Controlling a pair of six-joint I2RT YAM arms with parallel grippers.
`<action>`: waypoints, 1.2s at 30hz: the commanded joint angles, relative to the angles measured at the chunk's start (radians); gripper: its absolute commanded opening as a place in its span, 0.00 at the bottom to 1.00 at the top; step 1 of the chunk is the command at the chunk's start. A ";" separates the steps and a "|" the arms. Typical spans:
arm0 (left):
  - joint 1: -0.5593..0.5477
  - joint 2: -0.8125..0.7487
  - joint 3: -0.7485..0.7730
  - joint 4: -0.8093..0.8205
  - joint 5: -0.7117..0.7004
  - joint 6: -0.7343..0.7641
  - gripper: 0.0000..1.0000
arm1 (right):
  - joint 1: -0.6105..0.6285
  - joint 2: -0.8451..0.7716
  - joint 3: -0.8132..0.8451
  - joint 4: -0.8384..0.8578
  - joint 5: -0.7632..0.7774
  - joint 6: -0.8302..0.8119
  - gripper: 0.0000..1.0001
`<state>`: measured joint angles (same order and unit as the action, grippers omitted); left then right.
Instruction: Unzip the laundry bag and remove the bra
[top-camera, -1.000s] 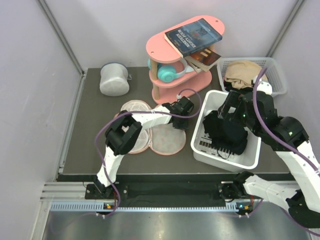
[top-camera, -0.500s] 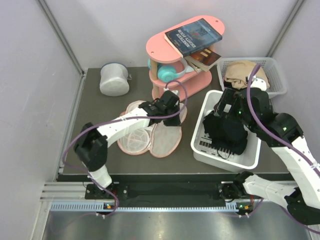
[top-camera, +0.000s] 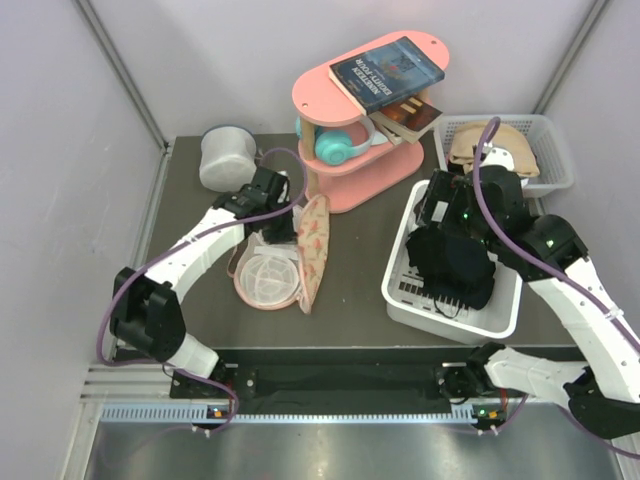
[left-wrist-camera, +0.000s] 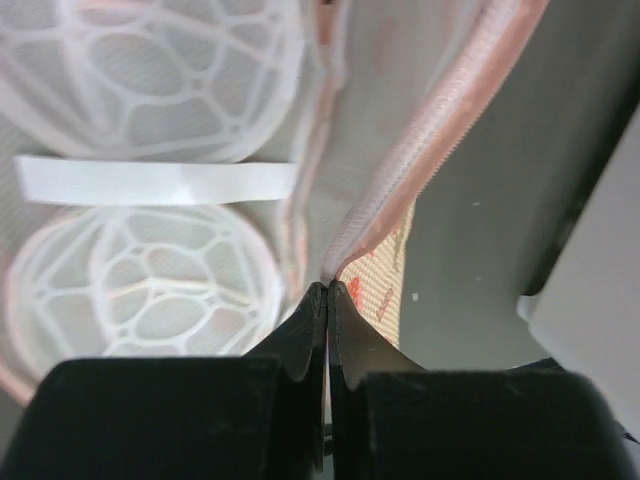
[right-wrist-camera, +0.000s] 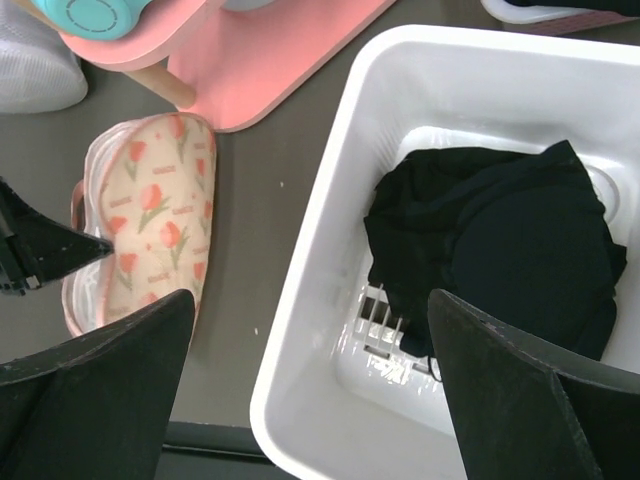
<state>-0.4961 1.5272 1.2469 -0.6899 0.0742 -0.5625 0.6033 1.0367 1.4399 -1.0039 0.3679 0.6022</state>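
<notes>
Top external view: the flat beige-pink fabric laundry bag (top-camera: 312, 248) printed with red and green motifs lies open on the dark table top (top-camera: 200, 250), left of centre. Its upper flap stands on edge and tilted, while the lower half lies flat to the flap's left, showing two white lattice domes (top-camera: 268, 278). In the left wrist view a white band (left-wrist-camera: 155, 180) runs between these domes. The left gripper (left-wrist-camera: 328, 295) has its fingers pressed together on the pink piped rim of the raised flap, near the rim's middle. Just beyond the bag stands a pink wooden three-tier shelf (top-camera: 350, 185) with books on top and teal headphones (top-camera: 335, 148) on the middle tier. A white-grey cylindrical container (top-camera: 228, 157) sits at the far left. To the right of the bag, apart from it, is a white plastic rectangular bin (top-camera: 400, 290) holding a crumpled black garment (right-wrist-camera: 500, 240). The right gripper (right-wrist-camera: 310, 300) hangs above this bin with its fingers spread wide and nothing between them. At the far right a white slotted basket (top-camera: 555, 150) holds a beige garment (top-camera: 490, 145)
</notes>
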 joint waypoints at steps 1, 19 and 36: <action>0.051 -0.058 0.005 -0.089 -0.016 0.113 0.00 | -0.014 0.017 0.027 0.077 -0.041 -0.022 1.00; 0.194 0.001 0.045 -0.194 -0.296 0.364 0.00 | -0.013 0.048 0.027 0.111 -0.095 -0.033 1.00; 0.248 0.094 0.105 -0.183 -0.399 0.441 0.09 | -0.011 0.049 0.028 0.120 -0.113 -0.058 1.00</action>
<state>-0.2638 1.6154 1.3094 -0.8658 -0.2653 -0.1337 0.6033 1.0874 1.4399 -0.9314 0.2638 0.5648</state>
